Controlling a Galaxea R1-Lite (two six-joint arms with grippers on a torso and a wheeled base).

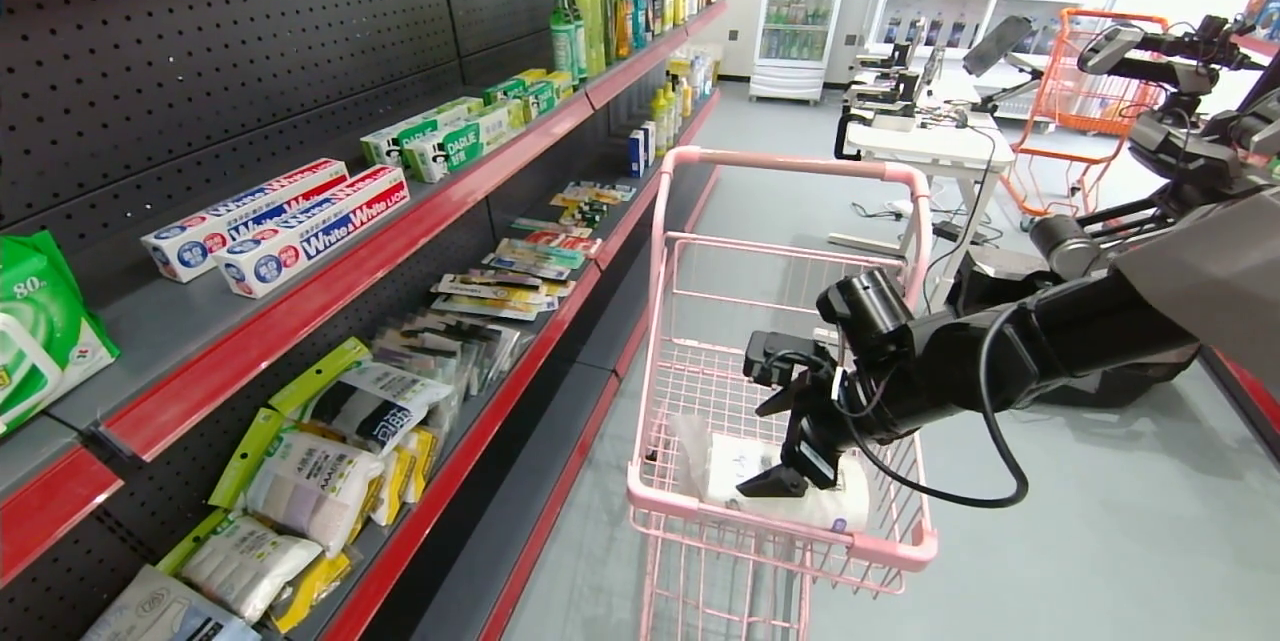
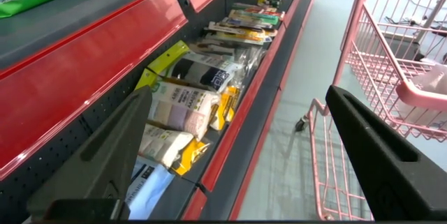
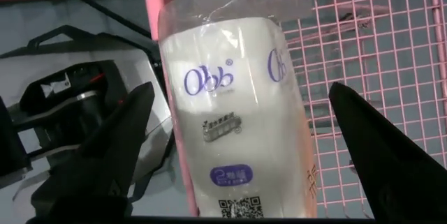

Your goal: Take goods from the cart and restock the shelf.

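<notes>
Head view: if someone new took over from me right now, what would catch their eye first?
Most likely the pink cart in the middle of the aisle, with the right gripper down inside its basket, fingers open either side of a white wrapped pack. After that, the red-edged shelf along the left, with long toothpaste boxes on its upper level.

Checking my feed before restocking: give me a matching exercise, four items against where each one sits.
Items:
1. white pack
2. red-and-white toothpaste boxes
3. green bottles
4. bagged packs

Places:
A. upper shelf, far end
B. inside the pink cart
C. lower shelf, near end
D. upper shelf, nearer half

Pairs: 1-B, 2-D, 3-A, 4-C
</notes>
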